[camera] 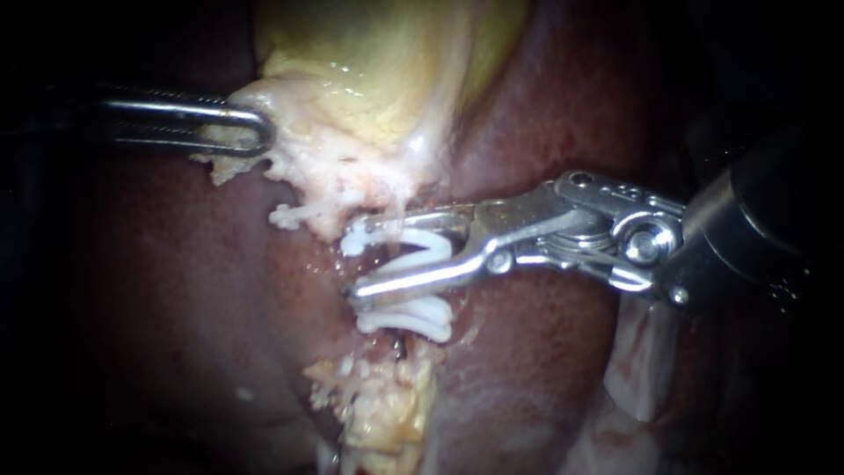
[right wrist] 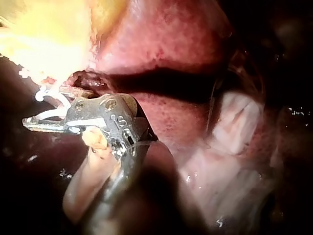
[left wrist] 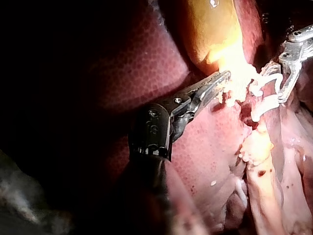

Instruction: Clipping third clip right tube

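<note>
- White clip [camera: 422,251], endoscope view: it is sitting open in the right instrument's end effector [camera: 353,264]. The jaws are standing wide apart, each bearing on one clip leg, so this end effector is pinching the clip and nothing else.
- The tube [camera: 403,211] is running down from the gallbladder [camera: 378,70] into that open clip. The set clips [camera: 413,318] are lying just below the lower jaw.
- The left instrument's end effector [camera: 242,132] is pressing together on the pale gallbladder edge, apparently tensioning the tube over the liver [camera: 176,290].
- Left wrist view: the left instrument's end effector [left wrist: 222,78] is gripping that pale edge. The open clip [left wrist: 273,77] is lying near it, not touching.
- Right wrist view: the right instrument's end effector [right wrist: 34,122] is showing side-on. It cannot be told whether the clip tips are reaching past the tube.
- Risks, as judged:
  - Closing before the tips are clearing the far wall would be catching only part of the tube.
  - Closing too near the set clips would be crowding them.
  - Slackening the left-hand traction would be letting the tube slide out of the clip.
</note>
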